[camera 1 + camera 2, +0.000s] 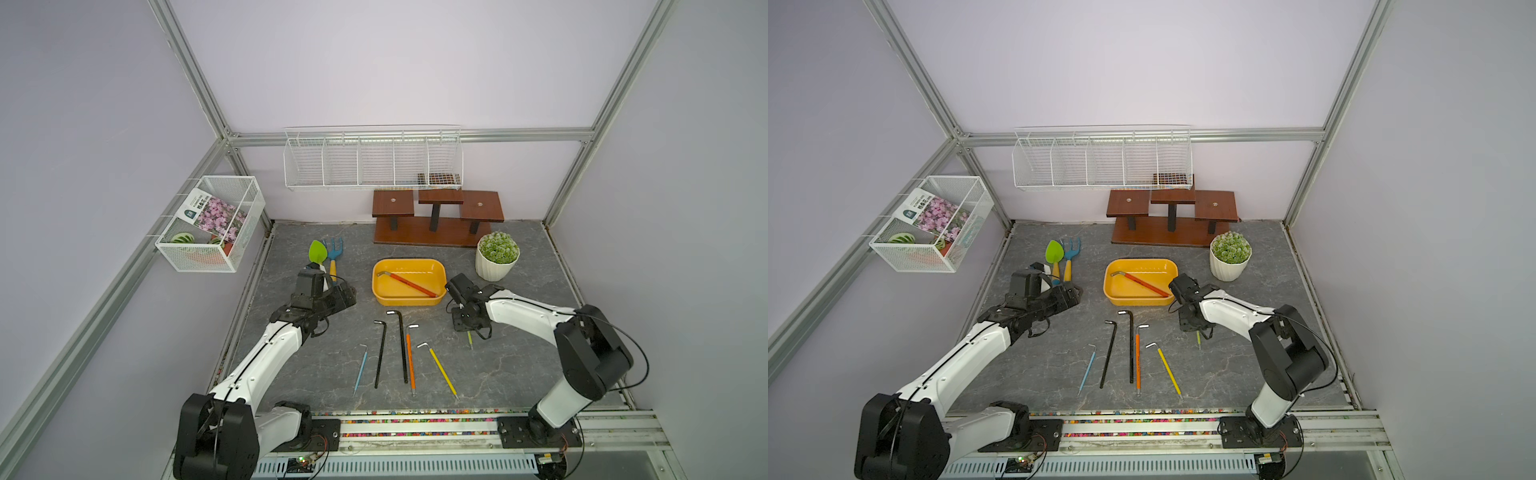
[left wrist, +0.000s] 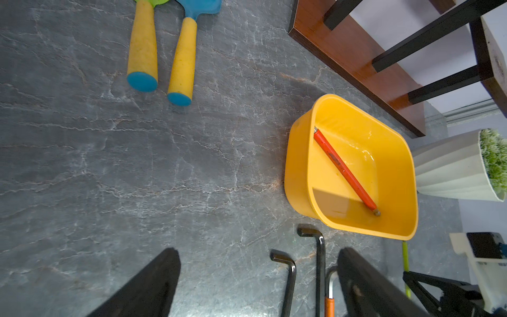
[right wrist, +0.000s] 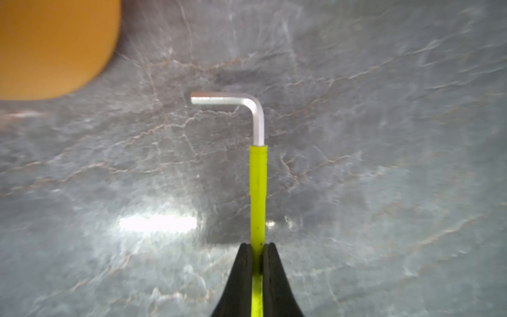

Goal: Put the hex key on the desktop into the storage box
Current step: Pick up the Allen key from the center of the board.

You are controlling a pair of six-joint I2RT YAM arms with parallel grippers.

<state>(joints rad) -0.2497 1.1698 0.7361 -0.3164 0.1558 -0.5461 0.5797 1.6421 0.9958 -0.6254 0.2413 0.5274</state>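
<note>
Fingers (image 3: 241,274) of the right gripper (image 3: 258,247) are shut tight on the green hex key (image 3: 258,178), pinching its green sleeve from both sides. The key's silver bent end sticks out past the fingertips. It is hard to tell if the key lies on the tabletop (image 3: 384,137) or hangs just above it. A rounded corner of the yellow box (image 3: 55,49) is near the bent end but not touching it. In a top view this gripper points down just in front of the box's right front corner, and only a bit of the green key (image 1: 470,340) peeks out under it. The left gripper (image 2: 258,251) has its jaws wide apart. It is to the left of the box, near the handles of the green trowel (image 1: 318,251) and the blue fork (image 1: 333,253). The box sits near the middle of the tabletop, and a red hex key (image 1: 409,284) lies slanted inside it. Between the box and the front edge lie five more keys in a row: blue (image 1: 360,370), black (image 1: 380,353), long black (image 1: 402,345), orange (image 1: 410,361) and yellow (image 1: 441,368). A white plant pot (image 1: 497,255) stands toward the back right corner, and a wooden stand (image 1: 436,216) is along the back edge.
</note>
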